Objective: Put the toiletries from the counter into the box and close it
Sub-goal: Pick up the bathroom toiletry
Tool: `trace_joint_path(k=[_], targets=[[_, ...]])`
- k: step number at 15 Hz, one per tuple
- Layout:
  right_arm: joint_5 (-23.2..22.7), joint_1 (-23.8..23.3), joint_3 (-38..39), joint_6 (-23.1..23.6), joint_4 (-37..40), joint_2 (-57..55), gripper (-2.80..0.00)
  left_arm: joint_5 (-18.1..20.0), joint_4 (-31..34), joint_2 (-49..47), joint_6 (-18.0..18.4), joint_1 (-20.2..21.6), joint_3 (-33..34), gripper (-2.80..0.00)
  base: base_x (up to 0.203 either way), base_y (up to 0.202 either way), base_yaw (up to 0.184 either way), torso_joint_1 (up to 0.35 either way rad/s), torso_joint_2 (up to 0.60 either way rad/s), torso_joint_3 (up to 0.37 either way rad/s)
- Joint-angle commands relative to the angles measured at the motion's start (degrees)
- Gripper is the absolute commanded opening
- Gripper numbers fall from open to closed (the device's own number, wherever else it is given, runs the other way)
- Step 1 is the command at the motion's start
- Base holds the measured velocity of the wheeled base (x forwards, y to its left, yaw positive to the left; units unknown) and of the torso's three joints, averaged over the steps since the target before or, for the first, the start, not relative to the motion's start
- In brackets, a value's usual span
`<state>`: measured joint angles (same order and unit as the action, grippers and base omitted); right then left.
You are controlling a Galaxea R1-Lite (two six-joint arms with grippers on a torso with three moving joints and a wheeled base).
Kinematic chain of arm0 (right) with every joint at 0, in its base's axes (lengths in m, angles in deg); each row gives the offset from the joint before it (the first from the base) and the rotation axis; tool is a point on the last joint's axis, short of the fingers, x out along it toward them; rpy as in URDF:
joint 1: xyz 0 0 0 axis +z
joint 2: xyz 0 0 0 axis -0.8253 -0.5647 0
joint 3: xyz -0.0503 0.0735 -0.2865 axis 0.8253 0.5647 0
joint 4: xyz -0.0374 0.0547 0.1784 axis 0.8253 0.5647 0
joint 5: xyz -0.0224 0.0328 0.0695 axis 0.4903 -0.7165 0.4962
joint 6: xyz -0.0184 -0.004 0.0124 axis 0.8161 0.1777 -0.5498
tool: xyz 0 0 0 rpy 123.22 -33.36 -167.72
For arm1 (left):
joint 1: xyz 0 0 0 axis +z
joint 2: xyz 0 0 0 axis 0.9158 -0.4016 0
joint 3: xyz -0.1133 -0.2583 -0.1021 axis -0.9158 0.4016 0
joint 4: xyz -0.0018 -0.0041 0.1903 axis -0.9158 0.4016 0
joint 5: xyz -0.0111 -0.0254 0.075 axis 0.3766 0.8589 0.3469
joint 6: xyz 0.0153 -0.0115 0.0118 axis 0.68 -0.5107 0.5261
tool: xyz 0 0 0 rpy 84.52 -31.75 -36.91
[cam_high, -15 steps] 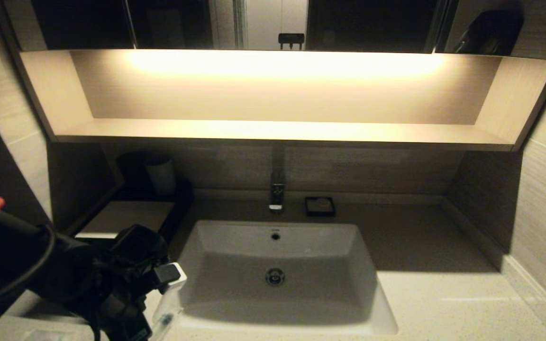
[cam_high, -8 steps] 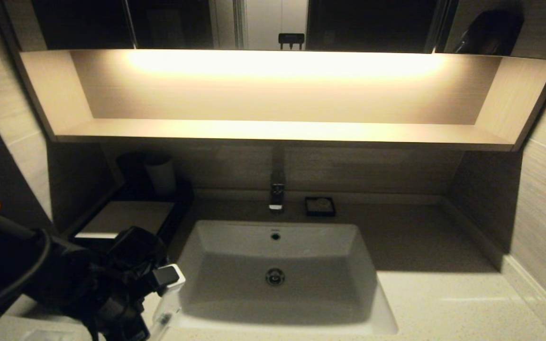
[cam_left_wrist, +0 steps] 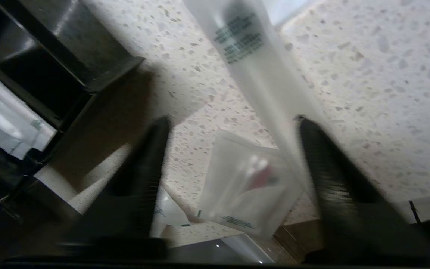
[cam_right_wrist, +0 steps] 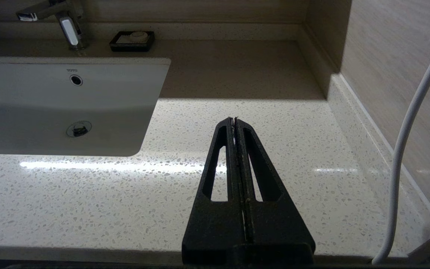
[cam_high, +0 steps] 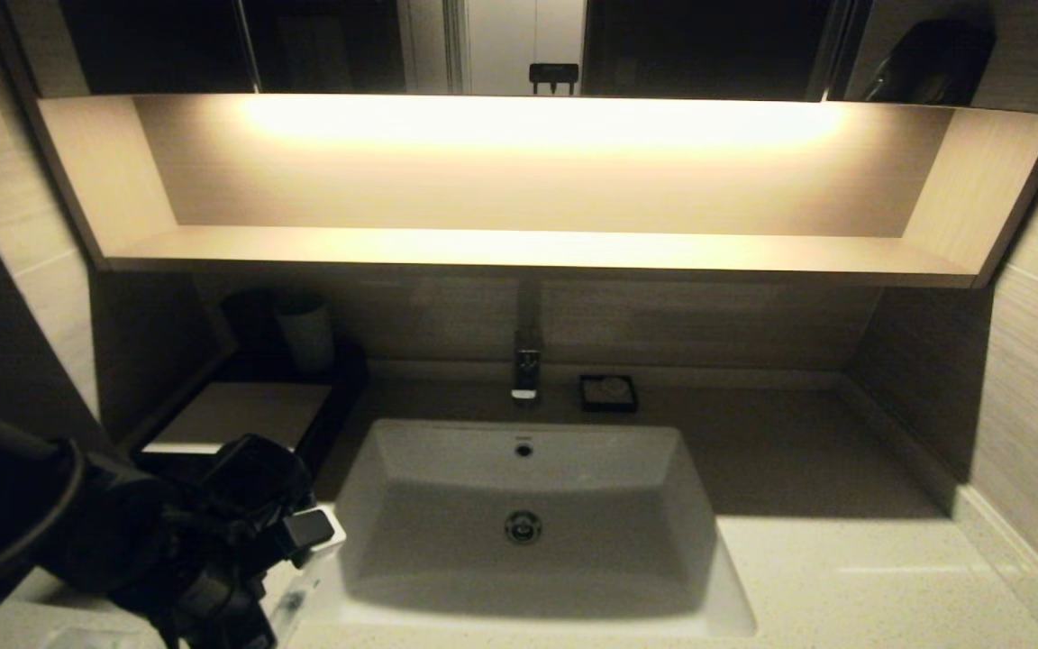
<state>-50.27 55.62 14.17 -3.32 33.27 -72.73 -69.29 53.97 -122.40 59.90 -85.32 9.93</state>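
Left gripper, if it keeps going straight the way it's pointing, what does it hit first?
Probably the clear sachet lying on the counter, right between the open jaws of the left gripper; a long wrapped stick crosses close by, so depth is uncertain.

**A dim bathroom lit from one shelf**

Ahead of me a long wooden shelf (cam_high: 519, 248) glows with a warm strip of light along its top. Dark mirror panels (cam_high: 708, 45) hang above it. Below, a chrome tap (cam_high: 526, 374) rises from the back ledge over a white basin (cam_high: 523, 523). Pale banded tiles cover the side wall (cam_high: 1037, 379) on my right, which meets the speckled tabletop (cam_right_wrist: 274, 149).
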Motion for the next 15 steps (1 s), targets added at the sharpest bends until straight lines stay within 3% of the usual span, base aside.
trace_joint_path(k=[1, 8, 10, 13, 15], targets=[[0.0, 0.0, 0.0, 0.0, 0.0, 0.0, -2.80, 0.9, 0.2, 0.4, 0.0, 0.0, 0.3, -2.80, 0.000, 0.000, 0.000, 0.000, 0.00, 0.000], [0.0, 0.0, 0.0, 0.0, 0.0, 0.0, -2.80, 8.7, 3.9, 0.8, -2.2, 0.5, 0.7, -2.80, 0.000, 0.000, 0.000, 0.000, 0.00, 0.000], [0.0, 0.0, 0.0, 0.0, 0.0, 0.0, -2.80, 9.2, 4.4, 1.0, -5.1, 0.5, 0.9, -2.80, 0.000, 0.000, 0.000, 0.000, 0.00, 0.000], [0.0, 0.0, 0.0, 0.0, 0.0, 0.0, -2.80, 13.5, 4.5, 1.3, -10.1, 0.5, 2.2, -2.80, 0.000, 0.000, 0.000, 0.000, 0.00, 0.000], [0.0, 0.0, 0.0, 0.0, 0.0, 0.0, -2.80, 14.2, 4.5, 2.4, -11.1, 0.5, 3.7, -2.80, 0.000, 0.000, 0.000, 0.000, 0.00, 0.000]])
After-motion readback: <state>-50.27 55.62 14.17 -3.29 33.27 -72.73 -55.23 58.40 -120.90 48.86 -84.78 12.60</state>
